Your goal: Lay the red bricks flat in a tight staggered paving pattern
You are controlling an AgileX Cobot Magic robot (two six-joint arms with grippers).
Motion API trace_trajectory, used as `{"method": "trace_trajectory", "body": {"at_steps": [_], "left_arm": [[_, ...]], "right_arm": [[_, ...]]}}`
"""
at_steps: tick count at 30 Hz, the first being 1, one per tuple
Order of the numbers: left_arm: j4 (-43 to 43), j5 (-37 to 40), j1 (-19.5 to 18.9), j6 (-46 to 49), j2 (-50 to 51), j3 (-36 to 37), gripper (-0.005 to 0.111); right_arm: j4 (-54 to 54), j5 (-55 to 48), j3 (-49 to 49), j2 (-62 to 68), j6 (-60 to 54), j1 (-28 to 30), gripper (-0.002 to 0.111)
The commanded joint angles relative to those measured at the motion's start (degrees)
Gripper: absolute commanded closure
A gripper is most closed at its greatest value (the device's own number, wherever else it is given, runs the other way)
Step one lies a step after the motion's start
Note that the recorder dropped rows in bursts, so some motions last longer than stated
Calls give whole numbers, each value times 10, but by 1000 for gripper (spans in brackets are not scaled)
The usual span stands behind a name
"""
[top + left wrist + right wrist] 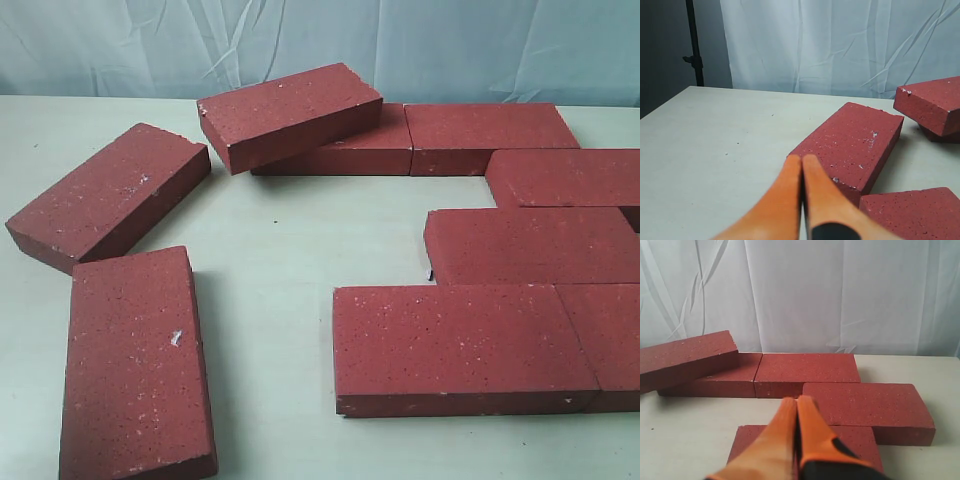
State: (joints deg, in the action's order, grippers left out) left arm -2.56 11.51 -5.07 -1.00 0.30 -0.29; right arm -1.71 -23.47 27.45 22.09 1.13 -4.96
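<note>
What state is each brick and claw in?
Top brick: tilted, propped on flat brick.
Far-left brick: flat, askew, alone.
Near-left brick: flat, alone.
Front brick: flat, butted against neighbour.
Left gripper: shut, empty.
Right gripper: shut, empty.

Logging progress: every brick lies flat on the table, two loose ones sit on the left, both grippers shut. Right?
Not every one: the exterior view shows a tilted brick propped on a back-row brick. The angled loose brick and the near loose brick sit on the left, left gripper and right gripper shut: correct.
</note>
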Motion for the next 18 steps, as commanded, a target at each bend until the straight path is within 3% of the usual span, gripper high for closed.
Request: {"method": "trace_trajectory", "body": {"at_steps": [1,18], "left_arm": [[3,-6,-1,-1,-3,3,107],[3,-6,-1,-1,-3,3,107]], "right_arm": [[9,-5,4,1,0,3,109],[-52,-55,32,84,0,3,109]]}}
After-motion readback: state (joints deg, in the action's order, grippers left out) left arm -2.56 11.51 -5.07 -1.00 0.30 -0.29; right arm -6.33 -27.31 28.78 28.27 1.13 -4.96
